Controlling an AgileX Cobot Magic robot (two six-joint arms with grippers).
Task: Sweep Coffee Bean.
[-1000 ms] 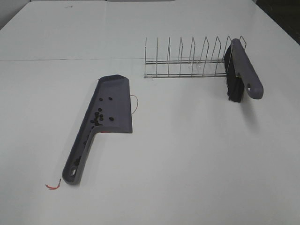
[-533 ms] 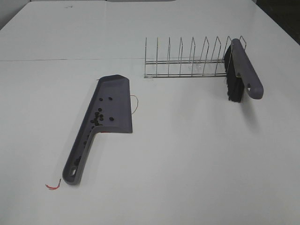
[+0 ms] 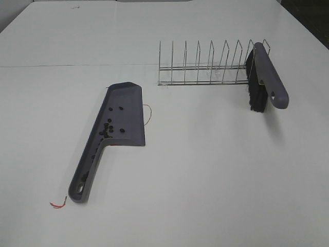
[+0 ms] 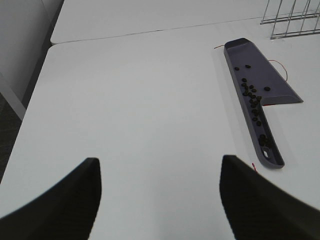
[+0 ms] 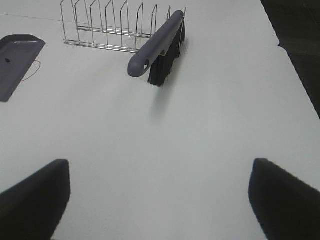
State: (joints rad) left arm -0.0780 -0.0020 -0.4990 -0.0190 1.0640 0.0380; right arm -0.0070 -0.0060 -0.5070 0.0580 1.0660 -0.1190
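Coffee beans [image 3: 107,127] all sitting in the grey dustpan [image 3: 128,110], mostly bunched along its side wall, a few trailing down the handle channel. Wire rack [image 3: 205,67] holding just the brush [image 3: 264,80] at one end, bristles down. Left gripper [image 4: 160,195] and right gripper [image 5: 160,195] both spread wide over bare table [image 3: 216,170], gripping nothing.

Bright, even overhead light — soft shadows, slightly grainy, mild blur.

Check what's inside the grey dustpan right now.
Coffee beans lie in the dustpan, clustered by its side wall, with several down the handle channel. Nothing else shows inside; beneath the pan is hidden.
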